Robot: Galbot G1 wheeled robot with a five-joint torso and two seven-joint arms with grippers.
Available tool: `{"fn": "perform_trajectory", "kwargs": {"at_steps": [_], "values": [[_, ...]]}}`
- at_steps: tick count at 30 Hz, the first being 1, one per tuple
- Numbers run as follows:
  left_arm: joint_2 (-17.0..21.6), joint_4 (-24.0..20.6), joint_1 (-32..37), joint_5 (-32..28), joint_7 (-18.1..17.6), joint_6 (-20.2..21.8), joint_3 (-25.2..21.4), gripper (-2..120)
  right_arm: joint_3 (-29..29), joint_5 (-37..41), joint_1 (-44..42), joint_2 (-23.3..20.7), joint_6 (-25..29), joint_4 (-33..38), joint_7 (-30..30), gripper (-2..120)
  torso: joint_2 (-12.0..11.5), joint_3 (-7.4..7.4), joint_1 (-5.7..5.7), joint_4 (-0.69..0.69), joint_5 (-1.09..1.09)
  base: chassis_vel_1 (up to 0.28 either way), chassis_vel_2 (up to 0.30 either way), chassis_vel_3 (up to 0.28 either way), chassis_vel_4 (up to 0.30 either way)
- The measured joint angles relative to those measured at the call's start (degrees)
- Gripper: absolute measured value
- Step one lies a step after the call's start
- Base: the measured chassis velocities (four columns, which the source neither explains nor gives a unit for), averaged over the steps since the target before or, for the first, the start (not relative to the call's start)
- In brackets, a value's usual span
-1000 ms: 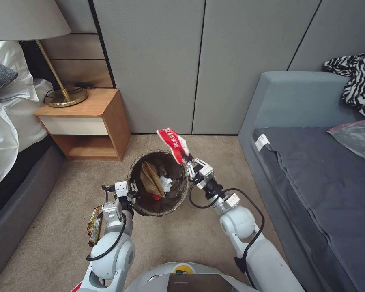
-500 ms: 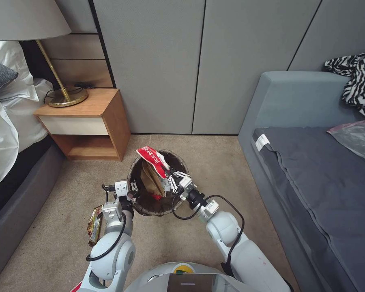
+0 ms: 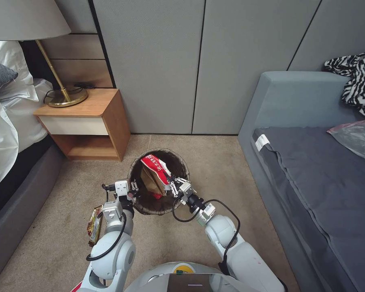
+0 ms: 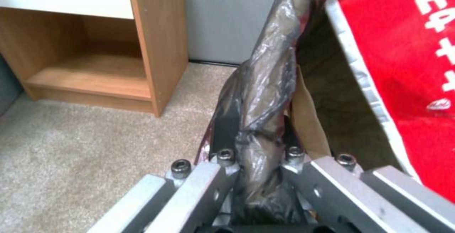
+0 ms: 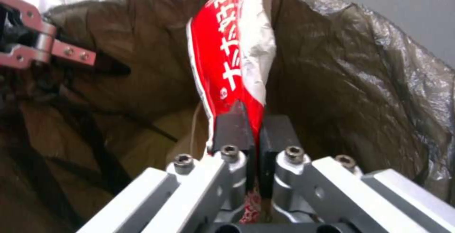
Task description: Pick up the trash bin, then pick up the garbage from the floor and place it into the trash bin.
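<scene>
head view: we see the trash bin (image 3: 160, 182) on the carpet (image 3: 190, 239), our left gripper (image 3: 132, 194) clamped on its bagged rim; our right gripper (image 3: 171, 186) pinches a red wrapper (image 3: 155, 166) inside the bin's mouth; another wrapper (image 3: 95, 225) lies beside our left arm

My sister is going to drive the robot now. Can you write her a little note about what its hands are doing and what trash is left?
Left gripper: shut on the bag-lined rim of the trash bin, holding it beside the nightstand.
Right gripper: shut on the red wrapper, which hangs over the bin's mouth, not let go yet.
Done: a brown paper bag is already in the bin.
Left: drop the red wrapper in, then fetch the yellow wrapper lying on the carpet by the left arm.
</scene>
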Motion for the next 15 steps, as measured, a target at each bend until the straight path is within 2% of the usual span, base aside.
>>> {"fn": "perform_trajectory", "kwargs": {"at_steps": [4,5,6,8,10,11,14,15], "values": [[0.01,0.0,0.0,0.0,0.0,0.0,-0.11,2,0.02,-0.22,-0.01,0.16,0.01,-0.33,0.0,19,0.0,0.0,0.0,0.0,0.0,0.0,0.0,0.0,0.0],[0.01,0.0,0.0,0.0,0.0,0.0,-0.11,2,0.02,-0.22,-0.01,0.16,0.01,-0.33,0.0,19,0.0,0.0,0.0,0.0,0.0,0.0,0.0,0.0,0.0],[-0.01,0.0,0.0,0.0,0.01,0.01,-0.07,2,0.04,-0.31,-0.06,0.21,0.05,-0.37,0.0,28,0.0,0.0,0.0,0.0,0.0,0.0,0.0,0.0,0.0],[-0.02,0.0,0.01,0.01,0.01,0.01,-0.04,2,0.05,-0.34,-0.12,0.21,0.07,-0.37,0.0,31,0.0,0.0,0.0,0.0,0.0,0.0,0.0,0.0,0.0],[-0.02,0.06,-0.01,0.01,0.02,0.01,-0.01,2,0.13,-0.38,-0.24,0.21,0.1,-0.36,-0.04,41,0.0,0.0,0.0,0.0,0.0,0.0,0.0,0.0,0.0],[-0.02,0.06,-0.01,0.01,0.02,0.01,-0.01,2,0.13,-0.38,-0.24,0.21,0.1,-0.36,-0.04,41,0.0,0.0,0.0,0.0,0.0,0.0,0.0,0.0,0.0],[-0.01,0.12,-0.12,0.01,0.04,0.03,-0.02,2,0.41,-0.46,-0.52,0.17,0.17,-0.09,-0.08,57,0.0,0.0,0.0,0.0,0.0,0.0,0.0,0.0,0.0],[-0.01,0.12,-0.12,0.01,0.04,0.03,-0.02,2,0.41,-0.46,-0.52,0.17,0.17,-0.09,-0.08,57,0.0,0.0,0.0,0.0,0.0,0.0,0.0,0.0,0.0]]}}
